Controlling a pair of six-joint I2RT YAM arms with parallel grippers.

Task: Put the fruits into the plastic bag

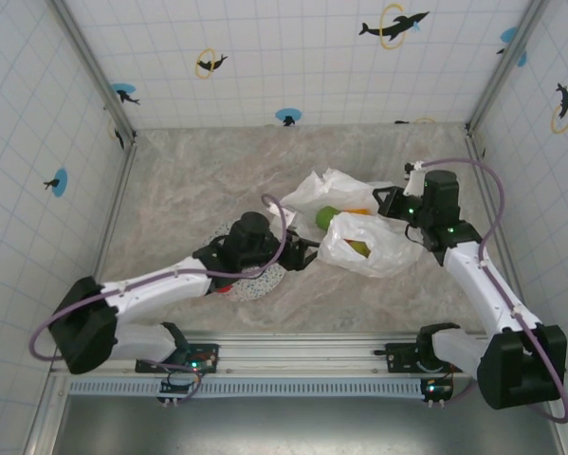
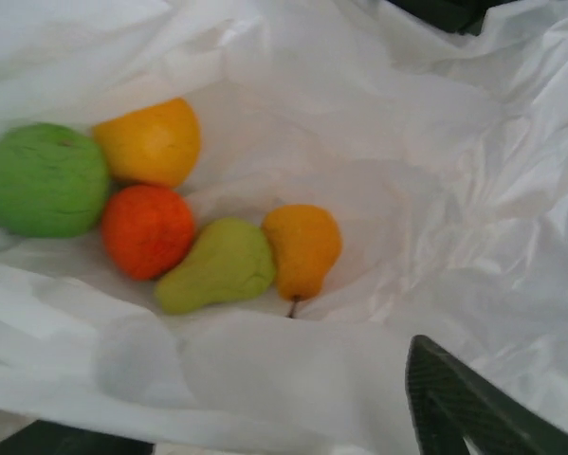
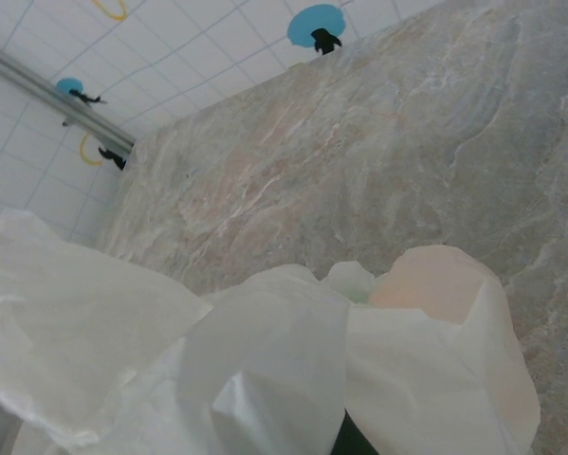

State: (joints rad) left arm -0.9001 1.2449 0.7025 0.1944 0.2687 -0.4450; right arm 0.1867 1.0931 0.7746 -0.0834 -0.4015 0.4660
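The task looks well along. Five fruits lie in the hollow of the plastic bag [image 2: 416, 142]: a green apple [image 2: 42, 180], a yellow citrus [image 2: 151, 142] touching it, an orange [image 2: 146, 230] just below those two, and a green pear [image 2: 217, 265] pressed against a yellow pear [image 2: 302, 248]. From above, the bag sits crumpled on the counter [image 1: 189, 180] right of centre, with green and orange patches showing through its openings. Whether any fruit is left I cannot tell, because the left arm covers most of the speckled plate [image 1: 265, 282] beside the bag.

The left claw [image 1: 301, 254] hangs at the bag's left edge, over the gap between plate and bag and pointing into the mouth. Its wrist camera looks down at a slant on the pile. Its dark fingers [image 2: 464, 408] sit wide apart at the bottom corners of that view, with only bag plastic between them — it is spread and holds nothing. The fruits lie ahead of it and a little to its left, apart from the fingers.

The right claw [image 1: 394, 203] is at the bag's far right edge. Plastic bunches up right against its camera — my guess is that it pinches the rim to keep the mouth up, but I cannot tell whether it is clamped on it.
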